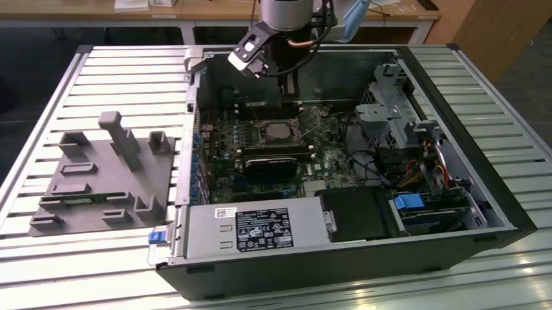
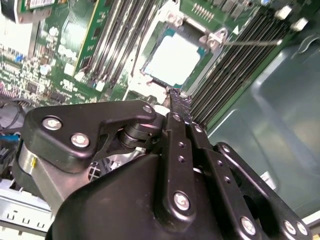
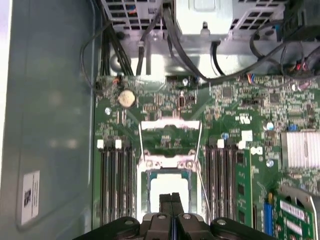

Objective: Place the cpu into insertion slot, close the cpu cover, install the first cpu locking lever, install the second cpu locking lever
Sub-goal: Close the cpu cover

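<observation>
The cpu (image 3: 167, 189) lies flat in the insertion slot (image 3: 145, 192) on the green motherboard, its silver top bright in both wrist views (image 2: 175, 57). The cpu cover (image 3: 170, 125) looks swung open, standing past the slot's far side with board showing through its cut-out. A thin wire lever (image 2: 252, 43) sticks out beside the slot, unlatched. My gripper (image 3: 171, 199) is shut with its black fingertips pressed together and nothing between them, hovering over the slot's edge (image 2: 178, 102). In the exterior view the gripper (image 1: 290, 89) hangs inside the open case above the slot (image 1: 278, 130).
Memory slots (image 3: 116, 185) flank the socket on both sides. Black cables (image 3: 170, 35) and a drive cage (image 1: 388, 106) crowd the case's far parts. A power supply (image 1: 250, 229) sits at the case front. A grey fixture block (image 1: 108, 171) stands on the slatted table.
</observation>
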You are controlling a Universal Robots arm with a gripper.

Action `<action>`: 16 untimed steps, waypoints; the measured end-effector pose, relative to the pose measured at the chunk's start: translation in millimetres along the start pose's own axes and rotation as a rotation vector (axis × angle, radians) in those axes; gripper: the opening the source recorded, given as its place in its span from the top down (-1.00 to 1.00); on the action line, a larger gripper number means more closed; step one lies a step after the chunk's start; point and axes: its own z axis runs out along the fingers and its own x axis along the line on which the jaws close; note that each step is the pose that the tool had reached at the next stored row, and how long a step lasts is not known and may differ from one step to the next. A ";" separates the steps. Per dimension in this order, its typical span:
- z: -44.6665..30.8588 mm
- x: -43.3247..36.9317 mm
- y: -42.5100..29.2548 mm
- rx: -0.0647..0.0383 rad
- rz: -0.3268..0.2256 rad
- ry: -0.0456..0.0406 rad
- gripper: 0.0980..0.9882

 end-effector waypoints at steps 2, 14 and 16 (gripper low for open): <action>0.5 0.1 5.5 0.000 0.000 0.0000 0.98; 3.6 0.9 40.4 0.000 0.000 0.0000 0.98; 4.0 1.0 45.9 0.000 0.000 0.0000 0.98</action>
